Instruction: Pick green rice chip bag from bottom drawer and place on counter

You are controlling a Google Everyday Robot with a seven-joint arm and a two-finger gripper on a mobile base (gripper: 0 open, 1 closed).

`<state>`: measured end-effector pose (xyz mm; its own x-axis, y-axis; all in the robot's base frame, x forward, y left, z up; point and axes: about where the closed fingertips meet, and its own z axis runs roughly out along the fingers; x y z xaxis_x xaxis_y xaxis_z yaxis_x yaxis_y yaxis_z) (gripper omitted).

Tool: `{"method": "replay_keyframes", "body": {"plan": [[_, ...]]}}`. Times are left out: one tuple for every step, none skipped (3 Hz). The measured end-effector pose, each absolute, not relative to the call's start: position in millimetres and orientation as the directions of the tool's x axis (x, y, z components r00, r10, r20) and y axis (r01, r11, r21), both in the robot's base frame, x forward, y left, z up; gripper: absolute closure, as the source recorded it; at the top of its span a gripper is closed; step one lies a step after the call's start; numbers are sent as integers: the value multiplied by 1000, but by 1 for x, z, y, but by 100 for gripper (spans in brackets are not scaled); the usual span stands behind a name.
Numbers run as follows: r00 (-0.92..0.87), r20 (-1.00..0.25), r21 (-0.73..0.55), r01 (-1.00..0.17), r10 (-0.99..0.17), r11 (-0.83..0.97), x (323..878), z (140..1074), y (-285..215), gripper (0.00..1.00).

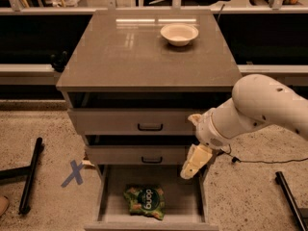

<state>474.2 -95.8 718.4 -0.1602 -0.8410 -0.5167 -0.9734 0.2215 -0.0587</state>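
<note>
"Hanging low on the right, my tool [188, 170] points down over the far right part of the bottom drawer [179, 197], just in front of the middle drawer front [120, 154]."

"Is it grasping anything?"

"I see nothing in it. It is released, not clenched. It is close to the drawer's right wall, and I cannot say if they touch."

"Where is the green rice chip bag [145, 201]?"

"Flat on the drawer floor, toward the near edge and about the middle of its width. It lies to the near left of my tool and apart from it."

"And the bench [130, 57]?"

"Its glossy top carries a white bowl [179, 33] at the far right. Both upper drawers are shut beneath it."
</note>
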Motion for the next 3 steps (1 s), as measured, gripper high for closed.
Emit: {"method": "replay_keyframes", "body": {"plan": [[-179,-477,-53,-971,-861,232,475,675,-103,0],[-214,-449,-28,-967,-867,253,471,613,-117,0],[-223,-430,-11,-968,-875,252,469,551,-117,0]]}}
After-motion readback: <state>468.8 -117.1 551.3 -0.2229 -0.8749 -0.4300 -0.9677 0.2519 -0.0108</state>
